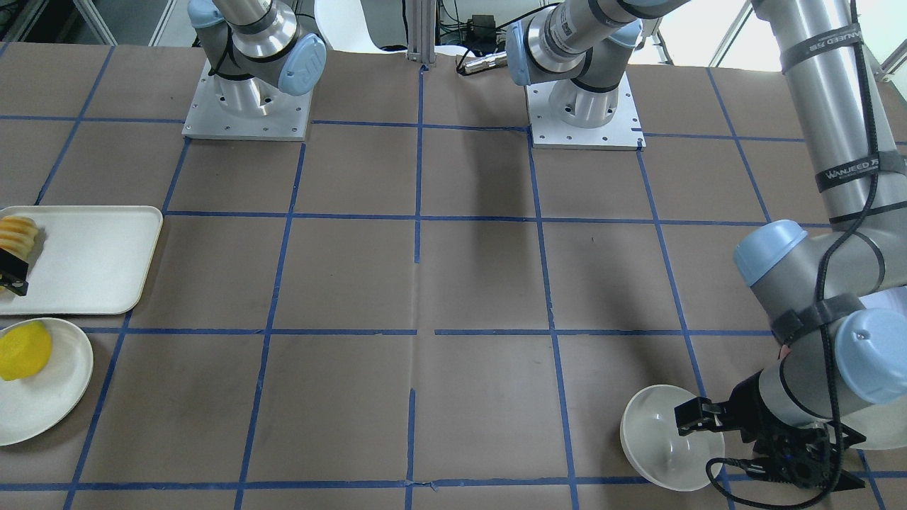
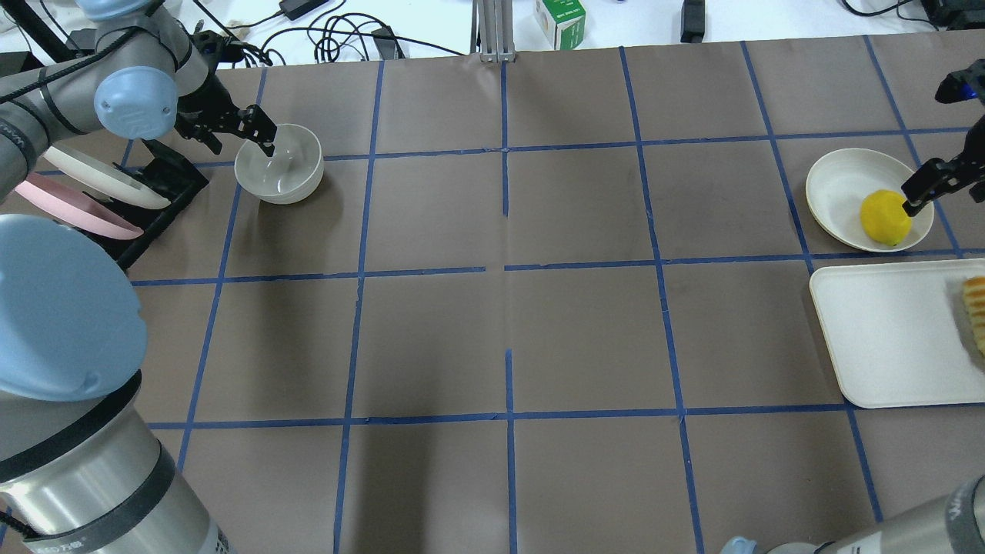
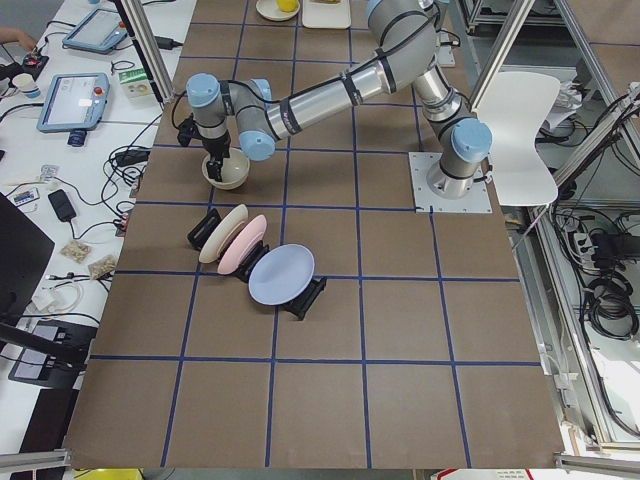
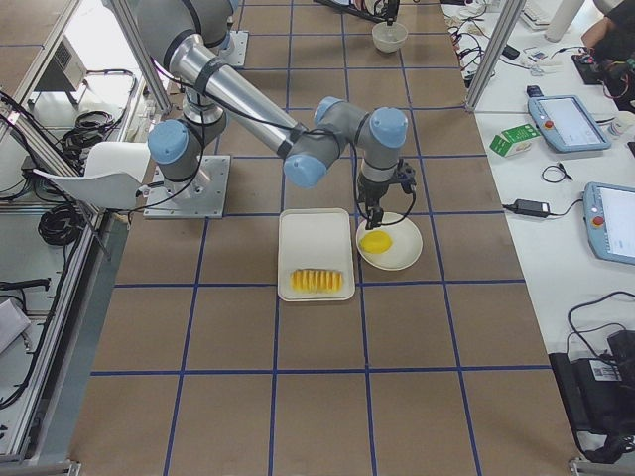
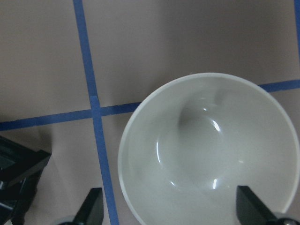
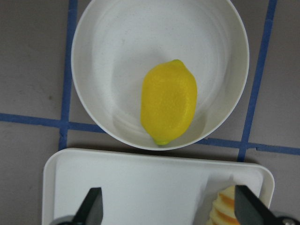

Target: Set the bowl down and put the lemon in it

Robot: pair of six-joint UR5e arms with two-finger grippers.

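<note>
The bowl [image 2: 288,173], off-white and deep, stands upright on the table at the far left of the overhead view; it also shows in the front view [image 1: 655,432] and left wrist view [image 5: 211,150]. My left gripper [image 2: 260,137] is open just above the bowl's rim on the rack side, holding nothing. The lemon [image 2: 885,218] lies on a flat white plate [image 2: 835,185] at the far right. My right gripper [image 2: 919,192] hovers open above it; in the right wrist view the lemon [image 6: 168,101] lies ahead of the spread fingers.
A white tray [image 2: 885,338] with orange-yellow sliced food [image 2: 976,308] lies beside the plate. A black rack with white and pink plates [image 2: 100,192] stands close to the bowl's left. Brown table with a blue tape grid [image 2: 508,265] between the arms.
</note>
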